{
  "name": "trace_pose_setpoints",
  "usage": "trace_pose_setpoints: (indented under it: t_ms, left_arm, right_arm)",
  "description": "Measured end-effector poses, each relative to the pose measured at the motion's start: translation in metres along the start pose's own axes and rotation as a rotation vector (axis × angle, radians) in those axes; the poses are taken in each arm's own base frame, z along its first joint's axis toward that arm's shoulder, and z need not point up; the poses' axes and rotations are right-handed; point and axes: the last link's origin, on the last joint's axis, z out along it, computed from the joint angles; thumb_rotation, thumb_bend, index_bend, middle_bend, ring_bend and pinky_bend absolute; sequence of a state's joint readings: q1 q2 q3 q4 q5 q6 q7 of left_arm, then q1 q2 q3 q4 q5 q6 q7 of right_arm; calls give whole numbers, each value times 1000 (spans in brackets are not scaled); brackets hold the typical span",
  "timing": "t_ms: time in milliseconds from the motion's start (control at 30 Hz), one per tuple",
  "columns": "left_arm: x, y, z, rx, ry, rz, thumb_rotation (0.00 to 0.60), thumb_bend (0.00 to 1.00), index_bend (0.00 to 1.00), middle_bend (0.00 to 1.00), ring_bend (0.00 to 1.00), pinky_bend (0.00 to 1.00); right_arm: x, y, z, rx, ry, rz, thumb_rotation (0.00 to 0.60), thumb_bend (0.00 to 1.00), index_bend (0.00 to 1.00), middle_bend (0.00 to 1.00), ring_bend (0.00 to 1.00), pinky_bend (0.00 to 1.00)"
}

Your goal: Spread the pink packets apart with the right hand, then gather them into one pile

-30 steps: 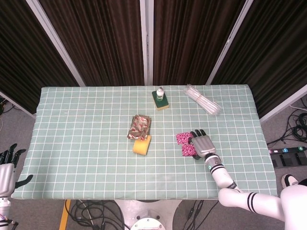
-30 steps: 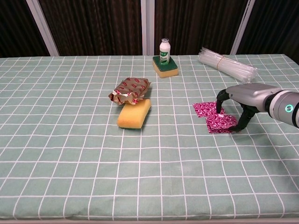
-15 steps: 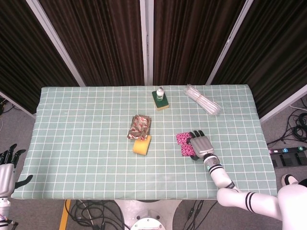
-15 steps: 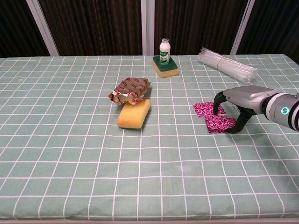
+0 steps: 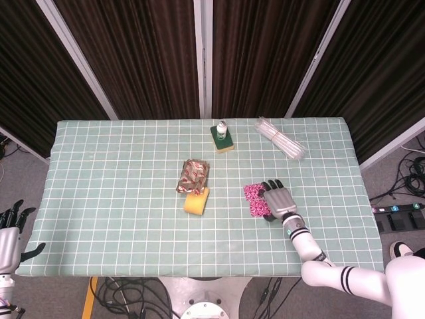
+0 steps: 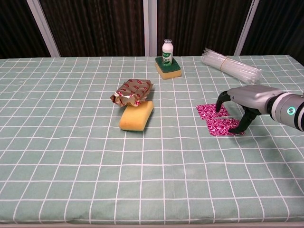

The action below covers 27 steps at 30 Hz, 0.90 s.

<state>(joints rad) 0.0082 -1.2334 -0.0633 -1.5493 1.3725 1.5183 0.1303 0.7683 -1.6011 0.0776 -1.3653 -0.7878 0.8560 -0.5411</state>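
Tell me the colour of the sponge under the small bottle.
Green top over a yellow base, on the sponge beneath the bottle; clearest in the chest view.

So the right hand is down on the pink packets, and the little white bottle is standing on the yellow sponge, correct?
Not quite. The right hand is on the pink packets, but the white bottle stands on the green sponge at the far side. The yellow sponge has nothing standing on it. The chest view shows this clearly.

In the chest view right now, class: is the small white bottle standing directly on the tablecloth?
No: the white bottle stands upright on the green sponge, not on the tablecloth.
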Motion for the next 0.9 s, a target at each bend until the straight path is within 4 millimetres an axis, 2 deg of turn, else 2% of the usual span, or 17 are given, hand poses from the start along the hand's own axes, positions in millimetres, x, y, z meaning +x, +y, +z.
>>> trace_pose_setpoints:
  t_ms: [200,333,633,900]
  left_arm:
    - [1,2,1,-6,2,0,600,123,268,180,153,166]
    - [1,1,-1,3,1,1,600,124,268,180,153,165]
    - [1,-2,-3,18,-6,4,600,123,268,180,153,165]
    - [0,-1,-2,12,-10,5,600,123,268,180,153,165]
  right_arm:
    - [17,4,13,-23,40,10,557,164,261,78,0,0]
    - [21,5,29,-39,44,-7,561,164,261,78,0,0]
    - [14,-9,58,-35,19,-42,552,164,262,77,0,0]
    - [9,-9,58,-27,15,-53,553,165,262,77,0,0]
